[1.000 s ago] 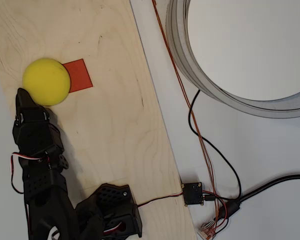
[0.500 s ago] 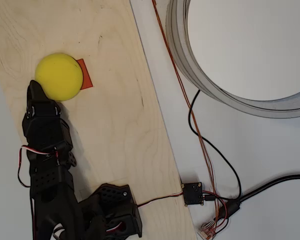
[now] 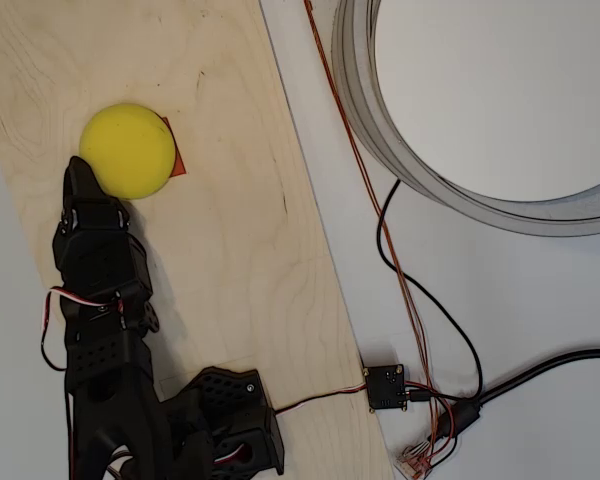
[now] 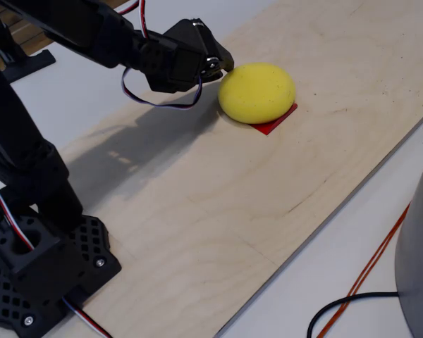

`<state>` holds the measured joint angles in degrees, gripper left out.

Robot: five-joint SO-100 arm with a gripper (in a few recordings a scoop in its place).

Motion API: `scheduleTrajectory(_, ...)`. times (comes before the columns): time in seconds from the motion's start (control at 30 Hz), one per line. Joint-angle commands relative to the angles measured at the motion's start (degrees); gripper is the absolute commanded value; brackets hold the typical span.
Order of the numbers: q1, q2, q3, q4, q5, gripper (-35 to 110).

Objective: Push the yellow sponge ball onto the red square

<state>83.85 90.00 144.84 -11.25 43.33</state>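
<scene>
A long pale plywood board (image 3: 230, 250) lies slantwise across a white table (image 3: 540, 290), and that board carries everything that matters here. To the right of it in the overhead view stands a big grey ring-shaped drum (image 3: 365, 90), with an orange wire (image 3: 365, 180) and a black cable (image 3: 450, 330) trailing down beside it to a little black box (image 3: 387, 387) at the board's edge.

The black arm (image 3: 100, 330) rises from its perforated base (image 4: 42, 267) at the near end of the board and reaches away along the left side. Its gripper (image 3: 77, 175) comes to a narrow tip that touches the near-left flank of the yellow sponge ball (image 3: 128, 150); in the fixed view the tip (image 4: 225, 67) presses against the ball's (image 4: 257, 91) left side. The jaws look drawn together into one point, though I cannot tell for certain from either angle.

The ball sits over the red square (image 3: 176, 160), covering most of it. Only a thin red sliver peeks out on the ball's right in the overhead view, and one red corner (image 4: 275, 123) shows under it in the fixed view.
</scene>
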Motion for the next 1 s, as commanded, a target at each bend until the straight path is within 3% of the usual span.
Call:
scheduleTrajectory(0.0, 1.4, 1.1, -0.8, -1.1, 0.1, 4)
scheduleTrajectory(0.97, 4.0, 3.3, 0.9, -1.1, -1.5, 4)
